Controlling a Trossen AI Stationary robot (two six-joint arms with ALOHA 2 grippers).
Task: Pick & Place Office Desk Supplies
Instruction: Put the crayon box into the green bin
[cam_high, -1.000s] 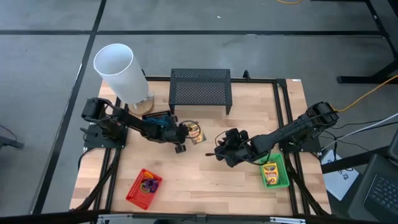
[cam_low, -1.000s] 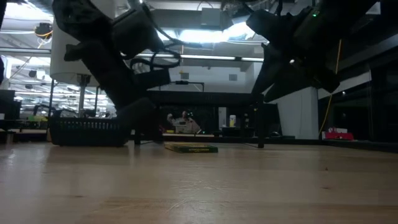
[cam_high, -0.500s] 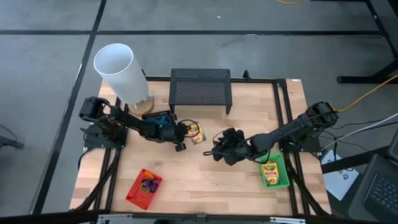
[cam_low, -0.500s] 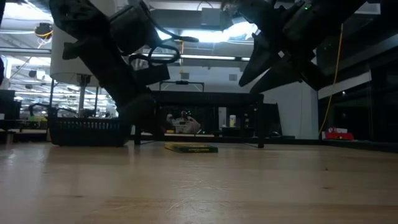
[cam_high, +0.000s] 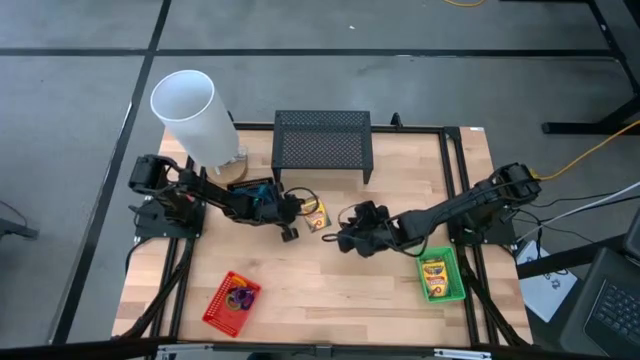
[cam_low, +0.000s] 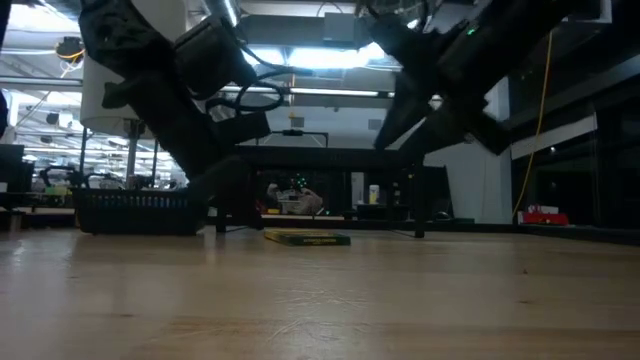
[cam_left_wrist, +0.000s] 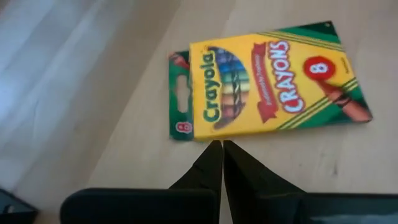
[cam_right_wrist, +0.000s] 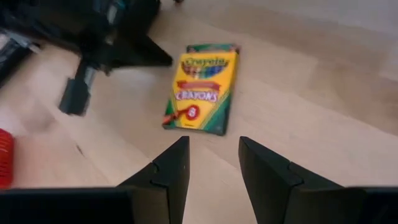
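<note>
A yellow-and-green crayon box (cam_high: 316, 214) lies flat on the wooden table near its middle, also plain in the left wrist view (cam_left_wrist: 267, 84) and the right wrist view (cam_right_wrist: 201, 87). My left gripper (cam_left_wrist: 222, 145) is shut, its tips right at the box's near long side, coming from the table's left. My right gripper (cam_right_wrist: 212, 149) is open and hovers a short way to the right of the box (cam_high: 338, 237), pointing at it with nothing between its fingers. My left gripper's shut fingertips (cam_left_wrist: 214, 152) stand slanting down at the crayon box's long edge (cam_left_wrist: 217, 135), near the hanger-tab end. I cannot tell whether they touch it. The box lies flat on the table.
A green basket (cam_high: 455, 283) at the right holds another crayon box (cam_high: 434, 276). A red basket (cam_high: 218, 305) with loops sits near the front left. A wide black mesh stand (cam_high: 322, 143) and a big white cylinder (cam_high: 190, 115) are at the back.
My right gripper has moved toward the table's left, closer to the crayon box, staying open. The box has stayed in place.
</note>
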